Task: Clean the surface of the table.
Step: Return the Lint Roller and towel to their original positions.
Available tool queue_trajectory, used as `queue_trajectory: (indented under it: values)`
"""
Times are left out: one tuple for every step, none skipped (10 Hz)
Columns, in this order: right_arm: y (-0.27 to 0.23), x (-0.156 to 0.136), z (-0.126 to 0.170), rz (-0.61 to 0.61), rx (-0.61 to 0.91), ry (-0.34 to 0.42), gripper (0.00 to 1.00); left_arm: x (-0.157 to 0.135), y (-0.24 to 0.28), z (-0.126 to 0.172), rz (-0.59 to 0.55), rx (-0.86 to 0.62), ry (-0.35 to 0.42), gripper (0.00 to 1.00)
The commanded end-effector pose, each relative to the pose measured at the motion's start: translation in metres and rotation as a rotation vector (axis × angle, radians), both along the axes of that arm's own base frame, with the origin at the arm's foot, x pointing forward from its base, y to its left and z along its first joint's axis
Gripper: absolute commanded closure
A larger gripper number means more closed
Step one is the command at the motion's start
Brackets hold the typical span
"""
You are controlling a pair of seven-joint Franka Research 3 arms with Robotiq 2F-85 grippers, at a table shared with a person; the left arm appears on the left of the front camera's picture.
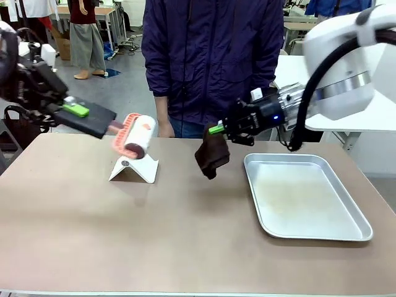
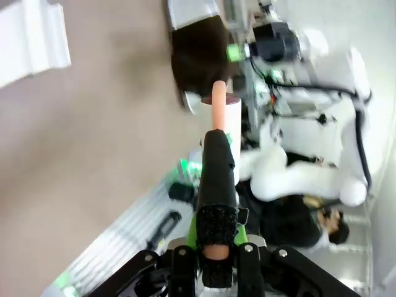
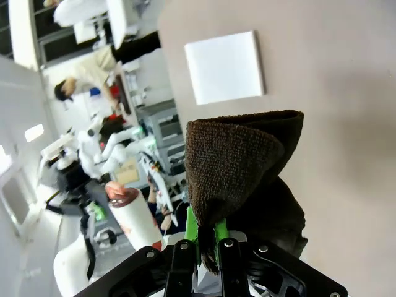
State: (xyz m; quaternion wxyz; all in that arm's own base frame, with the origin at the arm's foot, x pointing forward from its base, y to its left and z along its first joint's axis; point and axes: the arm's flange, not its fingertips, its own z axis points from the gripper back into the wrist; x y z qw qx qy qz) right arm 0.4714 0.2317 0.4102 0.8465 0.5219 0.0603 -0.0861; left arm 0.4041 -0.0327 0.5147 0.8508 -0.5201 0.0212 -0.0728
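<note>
The table's (image 1: 93,229) near half and left edge lie bare. A white stand (image 1: 133,169) sits toward the far edge; a metal tray (image 1: 306,198) fills the right side.

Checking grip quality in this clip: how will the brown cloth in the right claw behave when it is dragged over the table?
The brown cloth droops below the right claw, so it is likely floppy and light. Its nubby weave probably grips rather than slides. Pinched at one edge, it may bunch up.

Right gripper (image 1: 218,129) fingertips buried in the cloth (image 1: 211,156), left gripper (image 2: 215,263) pads hidden behind the roller handle (image 2: 216,179), table (image 1: 185,235) cut off at 6 o'clock, person's hand visible beside roller (image 1: 136,135)
</note>
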Motion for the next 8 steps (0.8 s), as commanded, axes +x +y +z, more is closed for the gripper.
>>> queue_trajectory:
  values:
    - [0.023,0.009,-0.011,-0.022,-0.054,0.069,0.89,0.022,-0.033,-0.007,0.069,0.090,0.023,0.78]
    - [0.026,0.017,-0.024,-0.077,-0.097,0.047,0.89,0.040,-0.044,-0.016,0.070,0.148,0.044,0.78]
    - [0.024,0.021,-0.037,-0.032,-0.114,0.111,0.89,0.055,-0.054,-0.026,0.079,0.192,0.048,0.78]
    - [0.021,0.022,-0.048,-0.034,-0.161,0.153,0.89,0.066,-0.062,-0.034,0.104,0.237,0.037,0.78]
    - [0.016,0.022,-0.060,-0.033,-0.217,0.218,0.89,0.075,-0.070,-0.039,0.117,0.262,0.019,0.78]
    - [0.007,0.022,-0.069,-0.036,-0.279,0.234,0.89,0.083,-0.074,-0.043,0.125,0.298,0.016,0.78]
    - [-0.003,0.022,-0.075,-0.049,-0.351,0.255,0.89,0.091,-0.076,-0.048,0.120,0.324,0.020,0.78]
    - [-0.011,0.023,-0.078,-0.078,-0.396,0.245,0.89,0.095,-0.078,-0.052,0.087,0.368,0.015,0.78]
